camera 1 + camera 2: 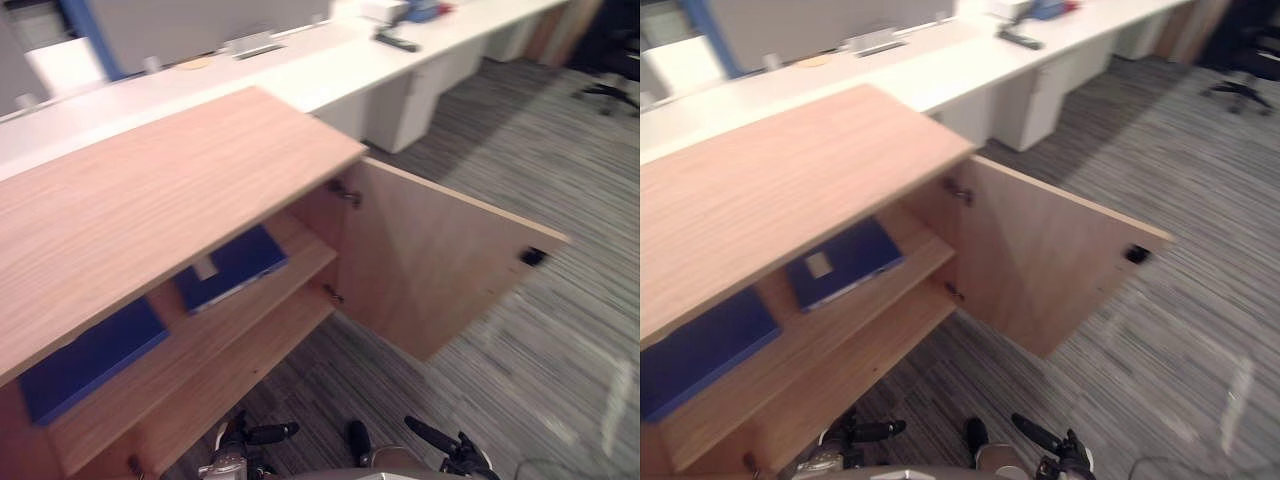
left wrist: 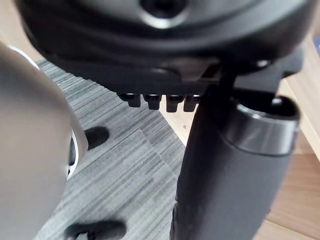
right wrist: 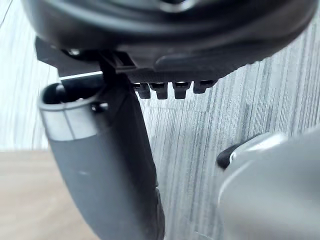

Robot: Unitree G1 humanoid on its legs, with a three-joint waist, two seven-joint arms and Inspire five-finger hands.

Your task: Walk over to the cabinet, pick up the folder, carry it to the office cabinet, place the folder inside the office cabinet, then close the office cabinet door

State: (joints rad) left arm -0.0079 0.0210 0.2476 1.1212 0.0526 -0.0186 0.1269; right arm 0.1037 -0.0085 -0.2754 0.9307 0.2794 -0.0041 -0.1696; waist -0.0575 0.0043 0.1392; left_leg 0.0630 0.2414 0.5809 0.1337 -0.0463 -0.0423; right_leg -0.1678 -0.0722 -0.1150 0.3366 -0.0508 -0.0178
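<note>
**Operator:** What's nearest me?

**Spotter:** Your left hand (image 1: 258, 434) and right hand (image 1: 440, 442), low over the carpet (image 1: 560, 340) just before the cabinet (image 1: 150, 200). Both hang with fingers loose and spread, holding nothing.

**Operator:** And the folder?

**Spotter:** A blue labelled folder (image 1: 232, 265) lies flat and askew on the upper shelf (image 1: 305, 262), toward its door-side end, one corner close to the front edge. A second folder (image 1: 90, 360) lies at the shelf's other end, well apart. I can't tell you which is yours.

**Operator:** The door?

**Spotter:** The door (image 1: 430, 260) stands wide open on your right, its dark handle (image 1: 533, 256) at the free edge, well away from both hands.

**Operator:** What could go wrong?

**Spotter:** If you close up now, your right hand starts low. A push landing near the hinges would likely stall or slide off. Any folder corner past the shelf edge could stop the door short. If you reach in instead, the overhanging cabinet top leaves little room, so your fingers may shove the folder deeper. The white desk (image 1: 330, 70) behind shouldn't interfere.
</note>
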